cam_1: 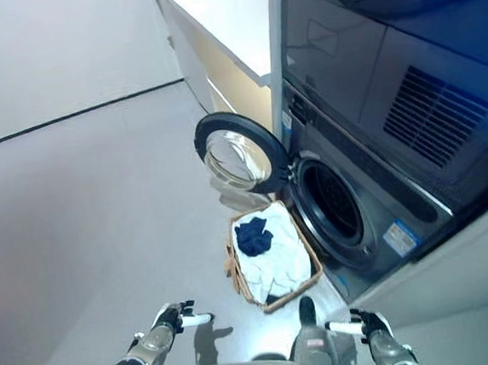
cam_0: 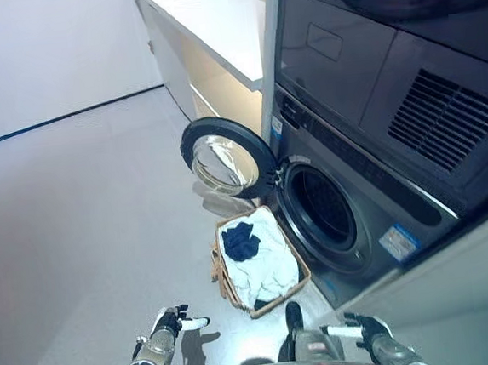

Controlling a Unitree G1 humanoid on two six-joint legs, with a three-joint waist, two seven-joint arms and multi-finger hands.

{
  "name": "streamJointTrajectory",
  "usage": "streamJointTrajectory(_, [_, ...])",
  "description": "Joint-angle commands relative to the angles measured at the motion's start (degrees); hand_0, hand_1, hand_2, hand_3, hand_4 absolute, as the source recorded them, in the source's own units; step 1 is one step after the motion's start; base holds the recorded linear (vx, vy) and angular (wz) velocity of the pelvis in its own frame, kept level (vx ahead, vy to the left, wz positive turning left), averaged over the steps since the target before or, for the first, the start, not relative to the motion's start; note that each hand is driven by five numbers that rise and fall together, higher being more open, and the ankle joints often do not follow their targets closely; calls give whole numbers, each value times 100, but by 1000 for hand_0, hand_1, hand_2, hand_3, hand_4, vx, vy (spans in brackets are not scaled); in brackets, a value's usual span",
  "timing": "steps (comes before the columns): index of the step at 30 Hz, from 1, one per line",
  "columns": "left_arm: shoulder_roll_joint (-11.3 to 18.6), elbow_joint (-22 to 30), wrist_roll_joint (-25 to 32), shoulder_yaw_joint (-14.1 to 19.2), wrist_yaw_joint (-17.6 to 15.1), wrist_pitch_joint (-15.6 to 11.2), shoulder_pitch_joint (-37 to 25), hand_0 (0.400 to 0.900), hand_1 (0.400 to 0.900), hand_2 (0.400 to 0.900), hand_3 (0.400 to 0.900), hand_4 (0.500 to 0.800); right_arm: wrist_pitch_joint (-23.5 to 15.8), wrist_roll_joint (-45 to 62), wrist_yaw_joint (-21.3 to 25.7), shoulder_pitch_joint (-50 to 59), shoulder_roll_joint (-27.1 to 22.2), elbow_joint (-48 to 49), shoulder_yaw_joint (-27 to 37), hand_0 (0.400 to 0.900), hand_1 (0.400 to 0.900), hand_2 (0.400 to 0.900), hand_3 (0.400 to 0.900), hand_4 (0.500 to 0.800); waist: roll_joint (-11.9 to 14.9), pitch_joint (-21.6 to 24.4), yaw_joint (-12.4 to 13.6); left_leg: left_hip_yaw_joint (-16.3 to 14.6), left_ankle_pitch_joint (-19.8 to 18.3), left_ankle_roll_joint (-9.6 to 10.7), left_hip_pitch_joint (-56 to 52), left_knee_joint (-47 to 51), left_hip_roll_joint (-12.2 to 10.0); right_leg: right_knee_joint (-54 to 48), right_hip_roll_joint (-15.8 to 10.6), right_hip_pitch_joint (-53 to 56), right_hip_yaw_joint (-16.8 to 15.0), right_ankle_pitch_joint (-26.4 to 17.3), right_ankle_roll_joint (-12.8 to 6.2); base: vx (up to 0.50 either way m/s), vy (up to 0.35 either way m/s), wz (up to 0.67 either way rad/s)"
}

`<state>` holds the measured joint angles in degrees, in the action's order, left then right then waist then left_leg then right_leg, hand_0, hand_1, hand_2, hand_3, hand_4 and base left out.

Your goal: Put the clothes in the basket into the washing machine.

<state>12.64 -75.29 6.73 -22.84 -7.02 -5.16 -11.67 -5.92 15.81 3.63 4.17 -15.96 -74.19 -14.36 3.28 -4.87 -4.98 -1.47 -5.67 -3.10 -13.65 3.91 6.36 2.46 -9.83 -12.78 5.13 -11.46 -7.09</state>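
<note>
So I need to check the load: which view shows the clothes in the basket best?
The left eye view: the basket sits nearer centre, its white clothes and dark garment plainly visible. The right eye view shows the same pile from slightly aside.

Basket [cam_1: 235,263] of white and dark clothes [cam_1: 267,250] before open washing machine [cam_1: 331,202] (door [cam_1: 240,155] swung wide).

From where I'm sitting it's a plain grey floor [cam_0: 76,214], smooth and a bit shiny, meeting a pale wall [cam_0: 36,55] with a thin dark baseboard line [cam_0: 59,118]. There's a white counter [cam_0: 213,19] running along the far side, with light cabinet fronts [cam_0: 184,68] under it. Lighting's soft and even.
</note>
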Motion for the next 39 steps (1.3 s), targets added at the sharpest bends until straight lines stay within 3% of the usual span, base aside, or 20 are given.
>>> streamJointTrajectory(1, [194, 50, 4, 85, -190, -211, -577, 900, 900, 900, 900, 800, -179, 217, 156, 439, -185, -7, -60, 900, 900, 900, 900, 800, 177, 136, -98, -118, -536, 94, 509, -698, 139, -200, -116, -678, -163, -907, -460, 157, -142, 8])
streamJointTrajectory(5, [179, 128, 110, 24, -283, -226, -708, 900, 900, 900, 900, 800, -199, 236, 214, 520, -292, 54, -62, 900, 900, 900, 900, 800, 90, 168, -112, 9, -671, 282, 357, -683, -190, -27, 23, -770, -36, -513, -307, 270, -188, 16])
streamJointTrajectory(10, [160, 182, 134, 4, -286, -222, -749, 900, 900, 900, 900, 800, -248, 226, 203, 358, -481, 103, 103, 900, 900, 900, 900, 800, -109, 365, -207, 213, -84, 717, 165, -825, -781, 486, 346, -737, 323, 135, -61, 356, -221, 32])
streamJointTrajectory(14, [174, 232, 249, 11, -281, -228, -804, 900, 900, 900, 900, 800, -273, 251, 222, 345, -559, 90, 83, 900, 900, 900, 900, 800, -158, 459, -218, 335, 513, 884, 336, -1278, -989, 570, 664, -572, 349, 422, 153, 294, -236, 14])
streamJointTrajectory(17, [187, 257, 269, 24, -227, -199, -770, 900, 900, 900, 900, 800, -278, 270, 189, 228, -618, 117, 110, 900, 900, 900, 900, 800, -82, 472, -150, 400, 1225, 948, 783, -2388, -1020, 515, 860, -234, 310, 654, 412, 296, -249, 1])
streamJointTrajectory(19, [166, 293, 338, -4, -232, -193, -811, 900, 900, 900, 900, 800, -294, 336, 221, 224, -660, 161, 131, 900, 900, 900, 900, 800, 12, 372, -94, 318, 1480, 911, 1295, -3199, -977, 525, 863, -3, 291, 780, 535, 220, -211, 24])
streamJointTrajectory(20, [149, 288, 378, -24, -221, -184, -840, 900, 900, 900, 900, 800, -286, 356, 247, 243, -653, 177, 123, 900, 900, 900, 900, 800, 60, 313, -51, 222, 1429, 833, 1487, -3287, -1006, 548, 854, 89, 277, 858, 569, 171, -152, 19])
streamJointTrajectory(23, [112, 242, 395, -51, -221, -197, -861, 900, 900, 900, 900, 800, -293, 397, 278, 329, -618, 176, 75, 900, 900, 900, 900, 800, 249, 219, 131, 149, 927, 602, 2263, -3065, -888, 492, 753, 376, 178, 948, 541, 190, -81, -8])
streamJointTrajectory(25, [108, 223, 393, -79, -245, -212, -784, 900, 900, 900, 900, 800, -315, 381, 283, 360, -580, 139, 29, 900, 900, 900, 900, 800, 296, 200, 280, 144, 751, 573, 2545, -2619, -1021, 447, 741, 592, 85, 1051, 487, 235, 11, -36])
streamJointTrajectory(28, [118, 189, 398, -59, -292, -231, -719, 900, 900, 900, 900, 800, -335, 323, 306, 412, -552, 224, -47, 900, 900, 900, 900, 800, 182, 169, 461, 406, 1088, 724, 2680, -1447, -1299, 492, 783, 814, -64, 1253, 427, 271, 125, -56])
streamJointTrajectory(30, [134, 156, 359, -43, -351, -252, -696, 900, 900, 900, 900, 800, -351, 269, 314, 464, -531, 233, -131, 900, 900, 900, 900, 800, 30, 159, 603, 841, 1523, 826, 2746, -742, -1481, 542, 846, 1005, -254, 1424, 387, 325, 188, -74])
streamJointTrajectory(32, [180, 100, 223, -17, -478, -241, -703, 900, 900, 900, 900, 800, -344, 226, 308, 529, -519, 246, -181, 900, 900, 900, 900, 800, -82, 182, 694, 1109, 1661, 932, 2732, -376, -1633, 627, 799, 1162, -487, 1606, 308, 336, 245, -86])
streamJointTrajectory(34, [228, 144, 55, -1, -580, -230, -666, 900, 900, 900, 900, 800, -327, 176, 274, 583, -514, 299, -208, 900, 900, 900, 900, 800, -191, 244, 719, 990, 1543, 941, 2660, -507, -1660, 749, 632, 1261, -675, 1774, 166, 310, 312, -95])
streamJointTrajectory(37, [291, 163, -442, -127, -931, -215, -779, 900, 900, 900, 900, 800, -306, 7, 308, 637, -488, 333, -217, 900, 900, 900, 900, 800, -215, 198, 735, 664, 1287, 875, 2909, -1053, -1339, 798, 201, 1230, -822, 1718, -33, 187, 338, -87])
streamJointTrajectory(39, [375, 181, -499, -47, -1152, -226, -861, 900, 900, 900, 900, 800, -314, -45, 332, 722, -468, 442, -219, 900, 900, 900, 900, 800, -152, 49, 769, 310, 1139, 857, 3112, -1363, -1252, 707, -14, 941, -896, 1518, -125, -71, 243, -126])
